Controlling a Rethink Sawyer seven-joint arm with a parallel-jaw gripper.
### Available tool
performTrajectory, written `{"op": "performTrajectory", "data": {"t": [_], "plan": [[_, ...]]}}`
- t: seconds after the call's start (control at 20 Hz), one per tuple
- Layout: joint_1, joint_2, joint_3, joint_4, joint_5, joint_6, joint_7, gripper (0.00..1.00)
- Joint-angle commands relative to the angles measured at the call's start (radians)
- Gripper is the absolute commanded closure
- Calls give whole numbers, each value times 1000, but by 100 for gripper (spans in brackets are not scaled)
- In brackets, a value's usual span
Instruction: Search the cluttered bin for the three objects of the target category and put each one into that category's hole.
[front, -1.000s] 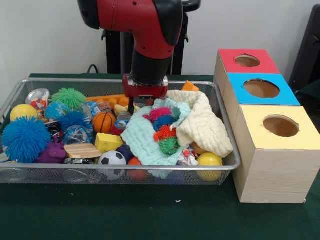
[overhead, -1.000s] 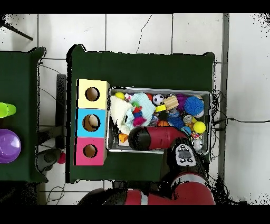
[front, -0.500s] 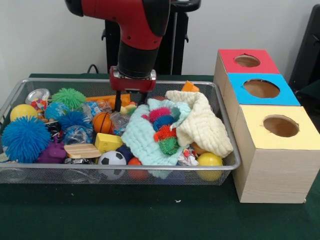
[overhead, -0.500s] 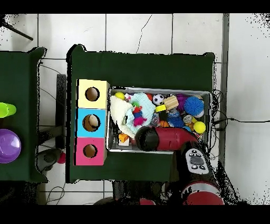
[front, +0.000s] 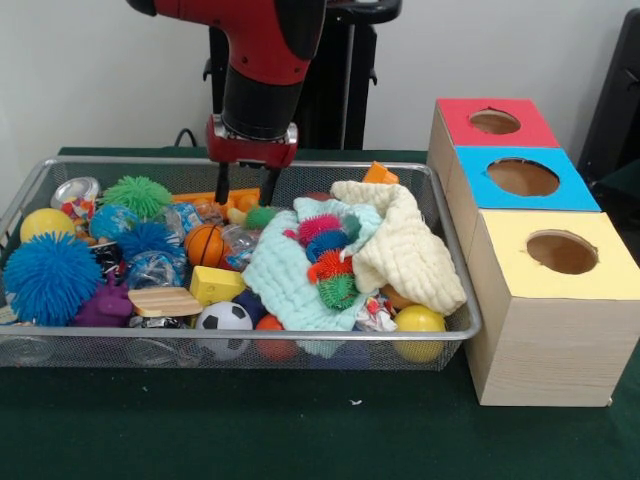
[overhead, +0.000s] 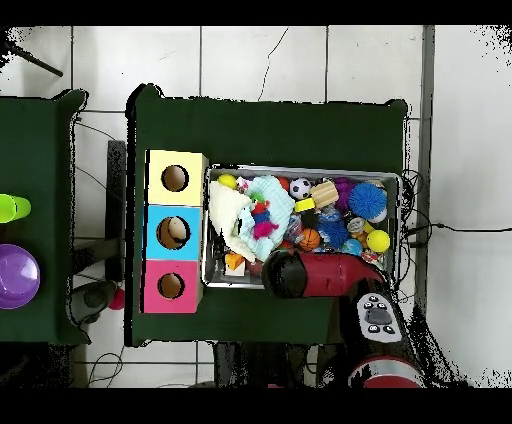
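- Red arm hangs over the back half of the bin, with the claw just above the clutter. Its two fingers are spread apart with nothing between them, so it's empty.
- Can't tell from this which category is the target. My guess is it's still at the search-and-pick stage.
- Key relation: a small green ball sits almost straight under the claw, a bit toward the picture-right finger, with a pale yellow thing touching it on the other side. A basketball lies lower and nearer the camera, to picture-left.
- If the green ball is the target, it's basically a straight drop. It's round, so there's no long axis to line up with.
- Tight spot though. A mint cloth with spiky toys on it lies right beside the ball, and crinkly wrappers crowd the other side. A finger could snag the cloth or nudge the ball away.
- A cream cloth covers the picture-right end of the bin, so stuff may be hidden under it.
- The holes are in the red box, blue box and yellow box, lined up outside the bin to picture-right, well apart from the claw.
- Green surface carries the bin and boxes, and nothing stands between them, so the carry over looks open.
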Motion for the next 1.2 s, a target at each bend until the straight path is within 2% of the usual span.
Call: {"op": "performTrajectory", "data": {"t": [0.05,0.3,0.55,0.7,1.2], "plan": [[1,-24,8,132,-30,48,85,0],[-7,-15,22,170,18,13,144,0],[-45,-17,71,220,67,-36,172,0],[-51,-3,84,219,63,-71,158,0],[-46,37,70,187,15,-314,174,0]]}}
